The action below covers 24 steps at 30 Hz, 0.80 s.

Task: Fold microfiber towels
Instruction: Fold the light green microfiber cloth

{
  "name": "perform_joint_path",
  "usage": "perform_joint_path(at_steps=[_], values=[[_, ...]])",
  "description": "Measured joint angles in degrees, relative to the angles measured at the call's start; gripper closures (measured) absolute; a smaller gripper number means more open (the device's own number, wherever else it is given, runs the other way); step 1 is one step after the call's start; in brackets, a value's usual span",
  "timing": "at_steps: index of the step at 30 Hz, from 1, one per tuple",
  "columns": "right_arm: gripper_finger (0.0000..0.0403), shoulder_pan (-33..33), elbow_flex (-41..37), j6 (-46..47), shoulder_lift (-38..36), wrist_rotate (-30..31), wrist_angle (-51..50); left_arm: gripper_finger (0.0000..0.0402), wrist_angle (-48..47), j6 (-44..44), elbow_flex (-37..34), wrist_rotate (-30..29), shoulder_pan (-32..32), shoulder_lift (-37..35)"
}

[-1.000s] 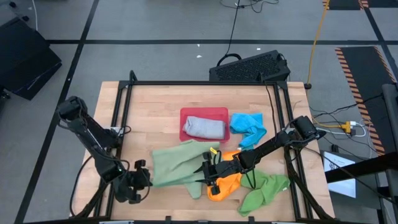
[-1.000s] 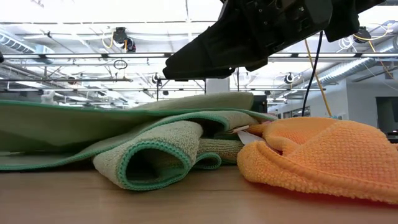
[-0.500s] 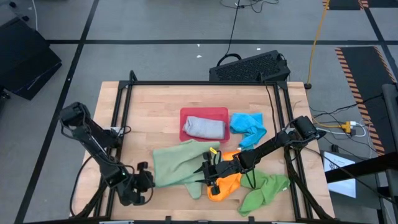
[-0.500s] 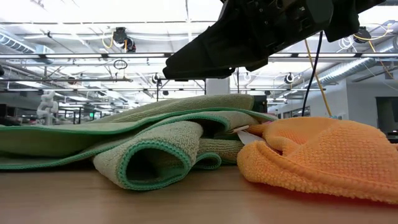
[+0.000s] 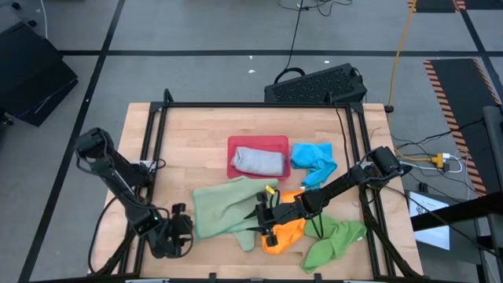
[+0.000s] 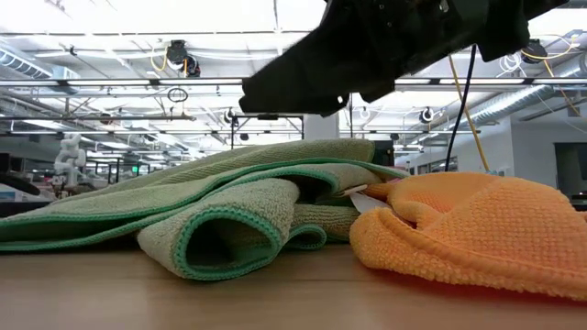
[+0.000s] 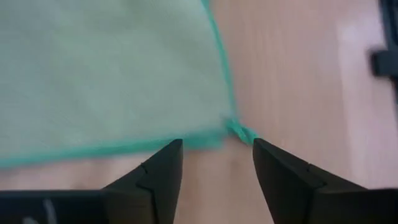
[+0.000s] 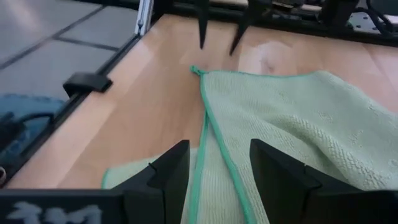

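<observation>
On the wooden table (image 5: 189, 141) our left gripper (image 7: 215, 163) has just opened, dropping the sage green towel (image 5: 228, 206) corner; our right gripper (image 8: 217, 168) stays open over it near the orange towel (image 5: 284, 229), so this fold seems placed

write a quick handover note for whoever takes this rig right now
Left gripper: open, at the sage green microfiber towel's corner, holding nothing.
Right gripper: open, empty, over the same towel's other side.
Things: grey-blue towel folded in the red rectangular tray; bright blue, orange and bright green towels crumpled.
Done: one towel.
Left: the sage spread partly, the rest.
</observation>
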Motion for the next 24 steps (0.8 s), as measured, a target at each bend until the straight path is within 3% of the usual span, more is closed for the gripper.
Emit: perform_joint_path(at_steps=[5,11,18,24], values=[[0.0243,0.02,0.04,0.05,2.59,-0.04,11.23,0.0234,-6.17,1.7,0.0,-9.48,3.81,-0.08],[0.0243,-0.36,3.9,1.22,10.66,1.92,20.1,0.0279,-7.9,4.53,-3.68,-9.37,12.05,-0.1],[0.0243,-2.08,8.31,1.89,14.33,6.23,11.5,0.0326,-9.2,3.3,-8.88,-4.35,19.22,-0.36],[0.0243,-2.51,7.12,1.32,6.97,6.83,-1.73,0.0353,-16.76,1.96,-7.8,0.8,20.41,-1.71]])
